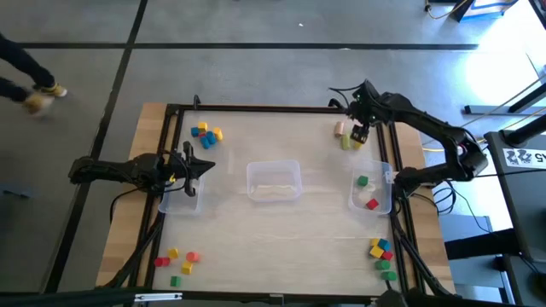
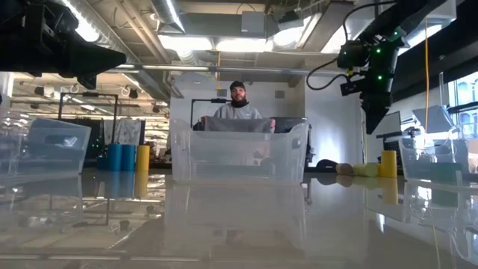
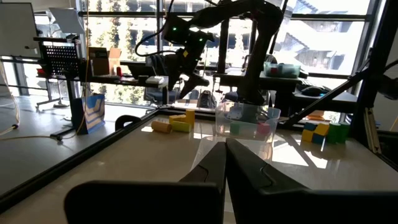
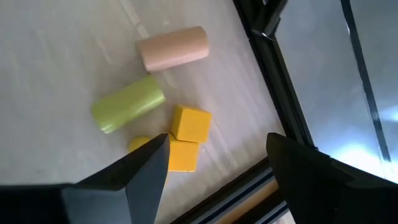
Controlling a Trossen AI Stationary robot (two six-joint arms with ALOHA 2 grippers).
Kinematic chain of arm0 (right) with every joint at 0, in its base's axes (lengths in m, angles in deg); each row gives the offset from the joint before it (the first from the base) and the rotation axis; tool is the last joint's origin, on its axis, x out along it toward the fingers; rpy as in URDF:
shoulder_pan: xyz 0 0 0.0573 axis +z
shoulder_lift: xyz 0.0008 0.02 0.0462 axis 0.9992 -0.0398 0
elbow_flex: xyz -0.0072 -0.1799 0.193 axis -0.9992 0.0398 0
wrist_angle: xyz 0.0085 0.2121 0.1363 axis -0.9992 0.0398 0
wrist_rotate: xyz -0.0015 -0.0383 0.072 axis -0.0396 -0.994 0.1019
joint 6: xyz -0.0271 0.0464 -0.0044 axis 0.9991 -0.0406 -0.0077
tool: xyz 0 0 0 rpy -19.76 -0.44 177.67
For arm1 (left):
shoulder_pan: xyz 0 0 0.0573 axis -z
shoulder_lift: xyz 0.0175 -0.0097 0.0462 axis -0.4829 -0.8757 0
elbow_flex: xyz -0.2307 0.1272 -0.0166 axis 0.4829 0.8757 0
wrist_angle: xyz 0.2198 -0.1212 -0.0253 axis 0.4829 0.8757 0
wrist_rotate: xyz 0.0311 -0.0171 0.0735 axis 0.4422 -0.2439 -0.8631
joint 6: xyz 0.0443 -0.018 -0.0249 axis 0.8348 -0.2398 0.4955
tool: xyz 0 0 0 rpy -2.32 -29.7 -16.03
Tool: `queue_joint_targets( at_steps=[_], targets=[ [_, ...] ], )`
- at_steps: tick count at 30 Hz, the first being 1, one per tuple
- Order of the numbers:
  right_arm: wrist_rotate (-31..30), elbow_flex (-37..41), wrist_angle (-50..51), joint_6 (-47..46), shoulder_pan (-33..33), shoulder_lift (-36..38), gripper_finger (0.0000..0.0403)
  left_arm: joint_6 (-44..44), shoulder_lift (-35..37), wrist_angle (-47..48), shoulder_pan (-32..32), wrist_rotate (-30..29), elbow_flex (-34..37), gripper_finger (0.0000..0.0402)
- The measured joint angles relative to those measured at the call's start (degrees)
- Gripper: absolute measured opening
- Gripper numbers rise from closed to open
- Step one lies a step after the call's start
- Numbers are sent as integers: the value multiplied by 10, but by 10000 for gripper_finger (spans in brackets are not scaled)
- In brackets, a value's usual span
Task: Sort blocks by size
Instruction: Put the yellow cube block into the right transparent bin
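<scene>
A far-right cluster of blocks lies on the table: a tan cylinder [image 4: 173,48], a green cylinder [image 4: 127,104] and yellow cubes [image 4: 190,123]. My right gripper [image 4: 217,149] hangs open above this cluster [image 1: 348,136], pointing steeply down and touching nothing. More blocks lie far left [image 1: 205,134], near left [image 1: 177,263] and near right [image 1: 382,256]. A green and a red block sit in the right clear bin [image 1: 371,205]. My left gripper [image 3: 225,155] is shut, level, over the left bin [image 1: 182,200].
An empty-looking clear bin [image 1: 273,181] stands mid-table. A black frame rail [image 4: 280,93] runs close beside the far-right cluster. A person [image 2: 237,104] stands beyond the table's far edge; another person's feet [image 1: 38,92] show on the floor at far left.
</scene>
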Motion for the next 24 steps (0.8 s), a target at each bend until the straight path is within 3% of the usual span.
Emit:
queue_joint_targets(
  at_steps=[12, 24],
  targets=[
    [14, 0, -24, 26, -58, -47, 273, 0, 0, 0, 0, 0, 0, 5],
    [21, 0, -37, 27, -63, -78, 273, 0, 0, 0, 0, 0, 0, 5]
  ],
)
